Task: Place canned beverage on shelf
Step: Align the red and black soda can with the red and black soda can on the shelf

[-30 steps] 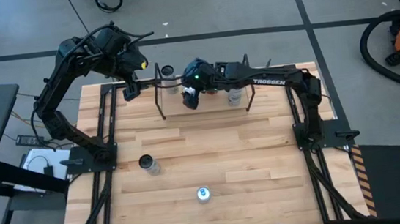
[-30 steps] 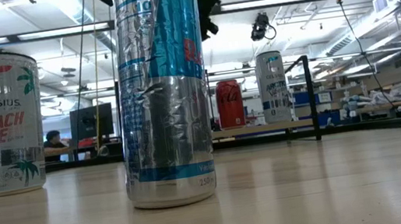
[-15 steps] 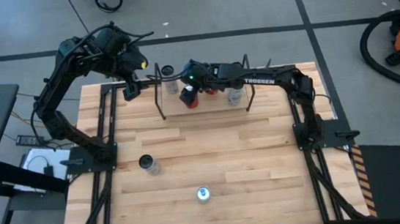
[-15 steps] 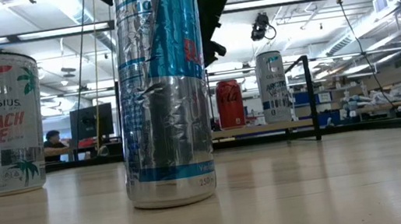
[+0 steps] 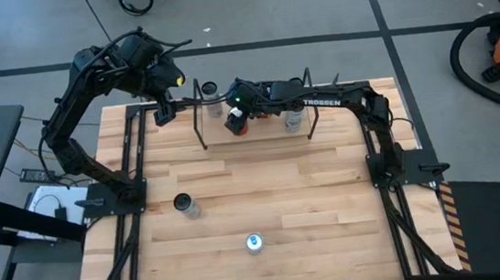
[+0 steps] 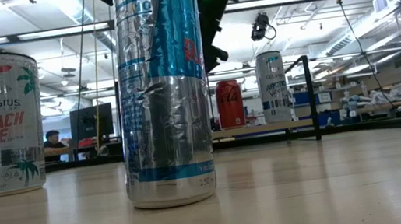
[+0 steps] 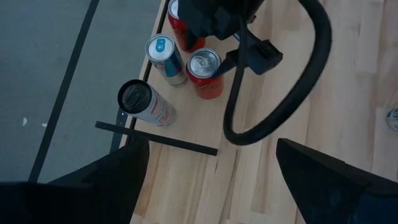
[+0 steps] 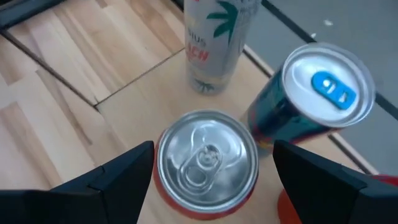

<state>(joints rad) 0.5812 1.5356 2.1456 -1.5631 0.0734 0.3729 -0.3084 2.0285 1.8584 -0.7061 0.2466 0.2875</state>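
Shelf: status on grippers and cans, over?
Right gripper open over red can on shelf. Left gripper open, waiting beside shelf. Two cans on table.

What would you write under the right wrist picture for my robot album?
Open right gripper above a red can with silver top, beside a blue-tabbed can and a white palm-tree can.
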